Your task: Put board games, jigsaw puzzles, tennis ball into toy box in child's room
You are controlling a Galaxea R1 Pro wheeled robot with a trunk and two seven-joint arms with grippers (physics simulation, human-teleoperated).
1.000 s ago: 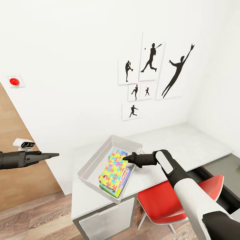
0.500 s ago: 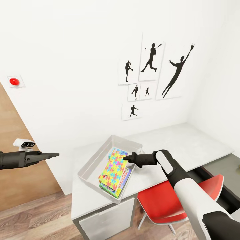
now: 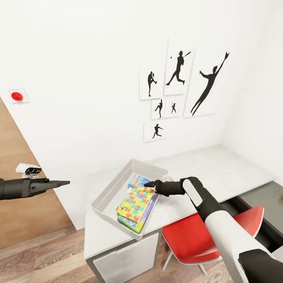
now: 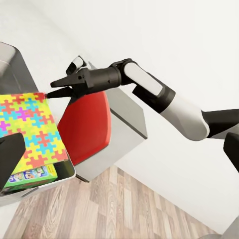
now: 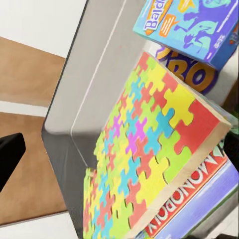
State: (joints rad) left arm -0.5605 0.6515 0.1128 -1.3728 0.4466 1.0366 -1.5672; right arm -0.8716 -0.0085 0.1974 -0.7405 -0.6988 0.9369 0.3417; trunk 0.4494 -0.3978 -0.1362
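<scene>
- The toy box [image 3: 110, 188] sits on the table [image 3: 220, 169], near its left end, with a stack of toys inside it.
- On top of the stack lies a jigsaw [image 3: 135, 198] — bright yellow, pink, green and blue pieces — lying flat, one corner just beside the right gripper [image 3: 148, 184].
- In the right wrist view a second jigsaw sheet [image 5: 97, 199] lies under the first, offset toward one end.
- A small blue game [image 3: 138, 181] lies at the far end of the box, partly on the box reading "BO" [image 5: 186, 72] (the rest of the word is covered).
- Below the jigsaws a box lettered "MONOPOLY" [image 5: 191, 191] shows at the stack's edge.
- The right gripper hovers at the jigsaw's corner; its fingers [image 4: 62, 87] are wide open and grip nothing.
- The left gripper [image 3: 65, 182] hangs out over the floor, well apart from the table; its fingers are wide open, with nothing between them.
- A red chair [image 3: 196, 239] stands tucked under the table, below the right arm.
- Black silhouette prints [image 3: 179, 86] of ball players hang on the white wall above.
</scene>
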